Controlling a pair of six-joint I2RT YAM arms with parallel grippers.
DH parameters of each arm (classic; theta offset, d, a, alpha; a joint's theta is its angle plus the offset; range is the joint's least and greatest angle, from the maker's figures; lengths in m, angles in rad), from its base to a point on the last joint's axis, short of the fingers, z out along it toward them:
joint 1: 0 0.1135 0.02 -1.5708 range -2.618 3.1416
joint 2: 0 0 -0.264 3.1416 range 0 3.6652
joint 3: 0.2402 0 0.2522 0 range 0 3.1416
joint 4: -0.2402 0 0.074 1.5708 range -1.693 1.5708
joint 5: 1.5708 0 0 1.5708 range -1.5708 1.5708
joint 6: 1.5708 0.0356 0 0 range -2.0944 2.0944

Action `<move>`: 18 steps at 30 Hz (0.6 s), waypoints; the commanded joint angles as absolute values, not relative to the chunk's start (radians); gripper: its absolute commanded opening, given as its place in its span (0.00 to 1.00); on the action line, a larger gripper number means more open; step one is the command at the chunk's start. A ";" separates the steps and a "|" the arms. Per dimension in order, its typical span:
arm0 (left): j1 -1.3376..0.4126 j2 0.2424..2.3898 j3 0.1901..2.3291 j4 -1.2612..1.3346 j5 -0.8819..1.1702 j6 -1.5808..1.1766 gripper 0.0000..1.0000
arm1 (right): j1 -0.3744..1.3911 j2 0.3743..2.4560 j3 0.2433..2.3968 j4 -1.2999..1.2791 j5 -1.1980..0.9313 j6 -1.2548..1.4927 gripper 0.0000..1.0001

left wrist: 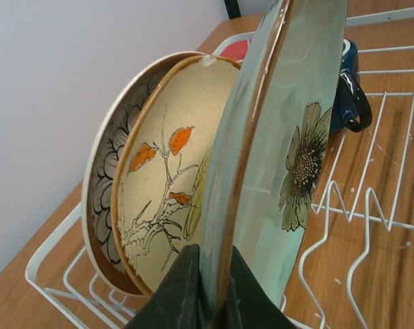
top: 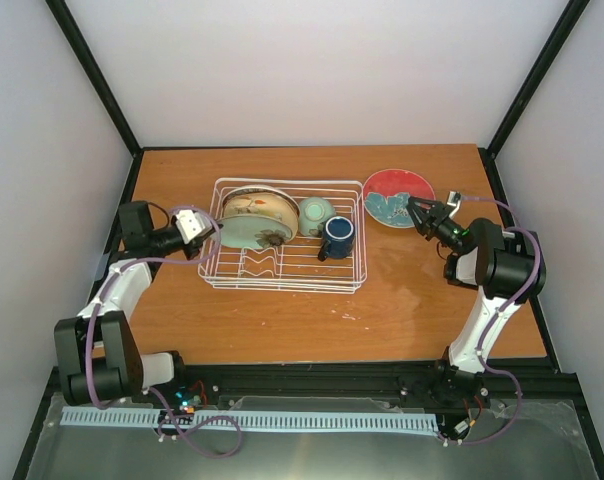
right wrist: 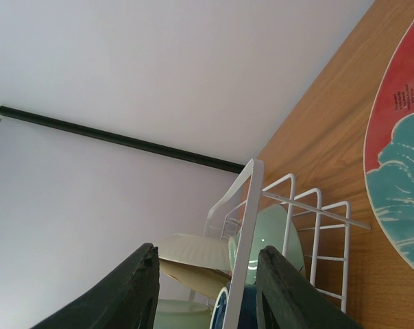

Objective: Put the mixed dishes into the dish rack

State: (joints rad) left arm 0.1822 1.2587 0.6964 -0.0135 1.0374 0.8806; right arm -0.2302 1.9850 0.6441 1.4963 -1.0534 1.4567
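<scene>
Left hand (left wrist: 210,298) clenched on the rim of the flower-printed teal plate (left wrist: 282,137), upright in the dish rack (left wrist: 49,257) beside the cream leaf plate (left wrist: 166,192). Step: seating it. Next: let go, back out cleanly. Right hand (top: 419,212) released, near the red-and-teal plate (top: 394,192) on the surface (top: 282,320).

- The dish rack (top: 287,278) sits centred on the tabletop (top: 282,330).
- Three plates (top: 254,218) stand on edge in its left half, the front plate (left wrist: 289,137) between the left tool's (top: 214,228) tips.
- The cup (top: 315,213) sits in the right half, the mug (top: 337,236) just before it.
- A fourth plate (top: 397,197) lies flat right of the rack, the right tool (top: 419,211) beside it.
</scene>
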 commanded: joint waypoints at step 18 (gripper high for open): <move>0.101 1.356 0.713 0.003 0.920 0.985 0.38 | -0.232 2.026 0.666 1.677 -1.038 1.460 0.38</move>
